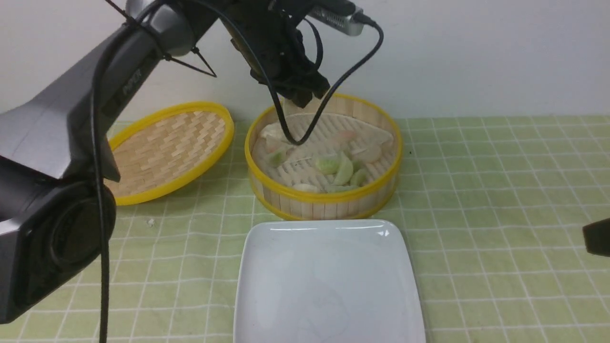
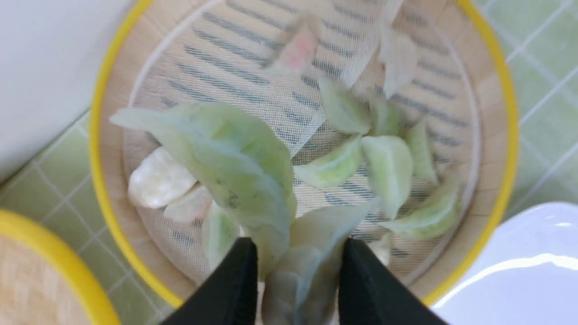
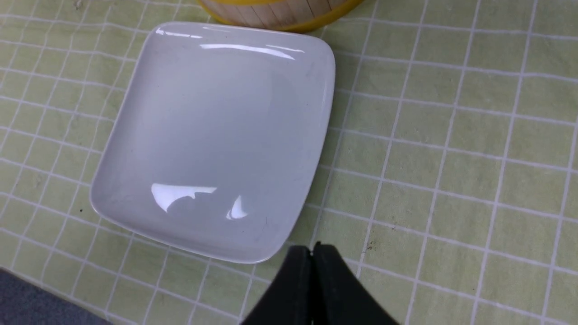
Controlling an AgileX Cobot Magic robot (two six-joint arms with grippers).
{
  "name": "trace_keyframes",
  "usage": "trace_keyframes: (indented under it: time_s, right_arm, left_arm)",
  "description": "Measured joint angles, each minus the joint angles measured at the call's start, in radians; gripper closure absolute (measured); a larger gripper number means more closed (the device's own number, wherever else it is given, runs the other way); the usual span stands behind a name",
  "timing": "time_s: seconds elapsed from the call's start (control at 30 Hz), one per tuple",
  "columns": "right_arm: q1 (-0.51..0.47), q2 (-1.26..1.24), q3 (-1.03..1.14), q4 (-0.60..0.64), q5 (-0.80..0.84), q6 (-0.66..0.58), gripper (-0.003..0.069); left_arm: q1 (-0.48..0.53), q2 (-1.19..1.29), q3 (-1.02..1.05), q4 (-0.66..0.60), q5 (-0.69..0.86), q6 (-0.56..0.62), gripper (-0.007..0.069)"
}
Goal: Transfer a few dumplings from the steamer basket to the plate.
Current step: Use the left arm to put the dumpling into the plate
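The steamer basket [image 1: 324, 196] stands beyond the plate [image 1: 329, 286], which is bare. Several dumplings [image 1: 340, 169], pale green, whitish and pinkish, lie on the basket's white liner. My left gripper [image 1: 301, 97] hangs over the basket's far side. In the left wrist view my left gripper [image 2: 298, 246] is shut on a pale green dumpling [image 2: 226, 158], with a second pale one [image 2: 311, 262] wedged between the jaws, both lifted above the basket [image 2: 101, 180] and its loose dumplings [image 2: 388, 167]. My right gripper [image 3: 312, 248] is shut and empty, high over the cloth by the plate's [image 3: 216, 135] corner.
The shallow woven lid [image 1: 167, 147] with a yellow rim leans on the cloth left of the basket; it also shows in the left wrist view [image 2: 45, 280]. A white wall stands just behind the basket. The green checked tablecloth [image 1: 500, 190] covers the table. My right arm's tip [image 1: 596, 237] shows at the right edge.
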Motion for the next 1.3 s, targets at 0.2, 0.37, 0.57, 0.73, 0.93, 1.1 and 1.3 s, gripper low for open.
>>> trace_keyframes:
  time_s: [0.2, 0.37, 0.57, 0.73, 0.93, 1.1, 1.3]
  right_arm:
    - [0.000, 0.000, 0.000, 0.000, 0.010, 0.000, 0.0673]
    - [0.000, 0.000, 0.000, 0.000, 0.010, -0.001, 0.0673]
    - [0.000, 0.000, 0.000, 0.000, -0.002, -0.001, 0.0673]
    - [0.000, 0.000, 0.000, 0.010, -0.019, -0.001, 0.0673]
    - [0.000, 0.000, 0.000, 0.021, -0.030, -0.009, 0.0673]
    - [0.000, 0.000, 0.000, 0.036, -0.051, -0.020, 0.0673]
    - [0.000, 0.032, -0.050, 0.141, -0.116, -0.068, 0.0673]
  left_arm:
    - [-0.001, -0.183, 0.200, -0.037, 0.001, -0.062, 0.0419]
    - [-0.002, -0.323, 0.538, -0.159, 0.001, -0.070, 0.0419]
    - [-0.018, -0.295, 0.833, -0.211, -0.011, -0.060, 0.0419]
    - [-0.056, -0.220, 0.869, -0.193, -0.032, -0.024, 0.0419]
    - [-0.105, -0.173, 0.871, -0.184, -0.087, 0.012, 0.0395]
    - [-0.111, -0.172, 0.839, -0.185, -0.086, 0.017, 0.0235]
    - [-0.111, -0.206, 0.715, -0.147, -0.049, -0.012, 0.0264]
